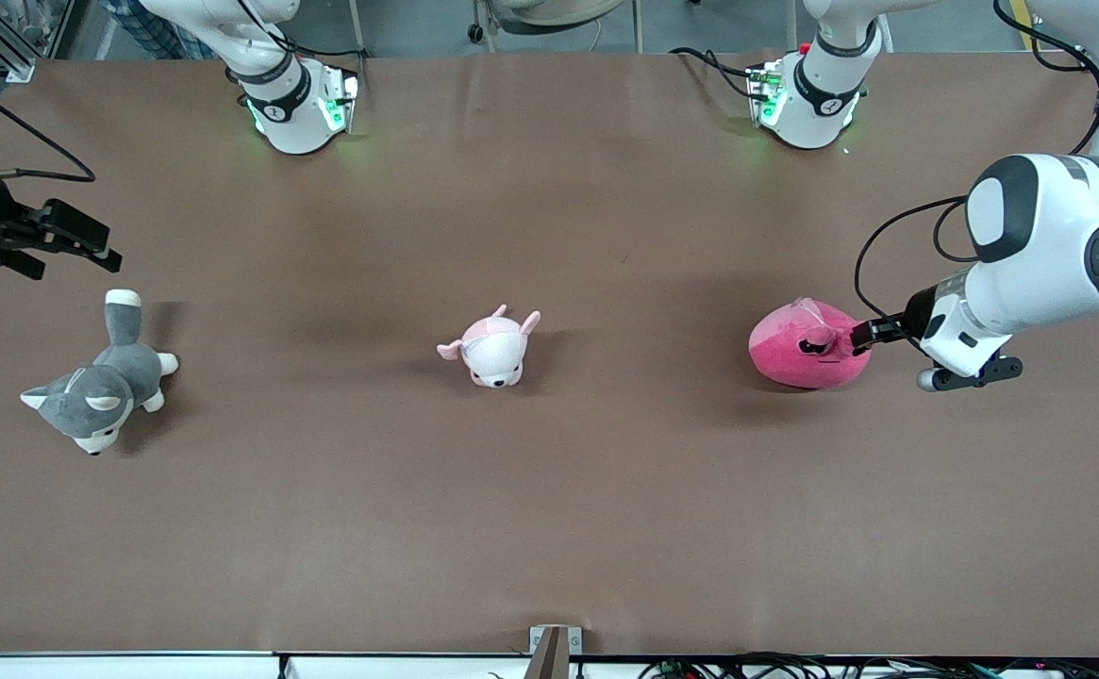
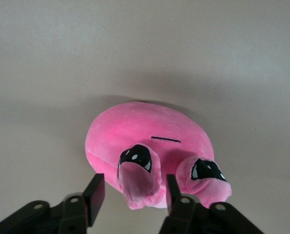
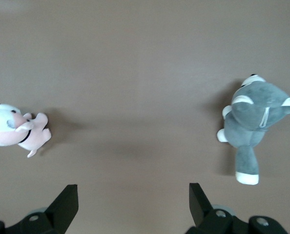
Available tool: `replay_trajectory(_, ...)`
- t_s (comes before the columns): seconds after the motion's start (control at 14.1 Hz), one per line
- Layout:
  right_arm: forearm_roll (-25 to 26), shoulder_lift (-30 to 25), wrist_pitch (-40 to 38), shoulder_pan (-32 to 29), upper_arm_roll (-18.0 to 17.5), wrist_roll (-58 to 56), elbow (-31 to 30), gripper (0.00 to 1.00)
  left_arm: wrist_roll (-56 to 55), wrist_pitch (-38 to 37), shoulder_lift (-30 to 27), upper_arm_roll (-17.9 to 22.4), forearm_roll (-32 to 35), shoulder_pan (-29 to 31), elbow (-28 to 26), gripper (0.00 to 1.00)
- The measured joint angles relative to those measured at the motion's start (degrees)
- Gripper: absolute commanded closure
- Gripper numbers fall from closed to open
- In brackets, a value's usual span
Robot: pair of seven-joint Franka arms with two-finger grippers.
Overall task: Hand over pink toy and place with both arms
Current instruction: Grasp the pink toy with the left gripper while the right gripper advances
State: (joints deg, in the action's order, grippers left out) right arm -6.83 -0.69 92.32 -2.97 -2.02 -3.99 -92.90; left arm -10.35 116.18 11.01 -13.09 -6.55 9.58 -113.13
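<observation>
While the pink toy (image 1: 799, 354) rests on the brown tabletop (image 1: 549, 509) toward the left arm's end, the left pincer (image 1: 862, 336) reaches it from above, well clear of the surface. In the left wrist view, the pincer's two black fingers (image 2: 95, 193) sit on either side of one of the toy's eye flaps, a soft lobe bearing a half-closed black eye; the jaws are partly drawn in around that lobe, and whether they already press it cannot be told. The second eye lobe lies just outside the other finger. The toy is a round, slightly flattened blob; its longer dimension runs roughly along the length of the tabletop, and its face, with both eyes and a thin black mouth line, points toward the left pincer. A paler pink patch shows on its top.

The right pincer (image 1: 63, 236) moves above the right arm's end of the tabletop, its jaws spread wide apart with nothing between them. Near it lies a grey-and-white husky plush (image 1: 101, 382). A small pale pink-and-white animal plush (image 1: 492, 349) sits near the middle, between husky and pink toy, well apart from both.
</observation>
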Motion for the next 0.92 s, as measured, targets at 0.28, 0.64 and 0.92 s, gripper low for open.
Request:
replay_trajectory(0.28, -5.8, 1.2, -0.1, 2.6, -0.2, 0.0, 0.0, 0.10, 0.0, 0.2, 0.4, 0.0, 0.0, 0.0, -0.3, 0.80)
replay_trajectory(0.64, -9.2, 1.6, -0.4, 4.7, -0.3, 0.0, 0.0, 0.14, 0.0, 1.2, 0.8, -0.1, 0.0, -0.1, -0.3, 1.00)
replay_trajectory(0.92, -9.6, 1.6, -0.5, 8.3, -0.4, 0.2, 0.0, 0.21, 0.2, 1.2, -0.2, -2.4, -0.1, -0.2, 0.6, 1.00)
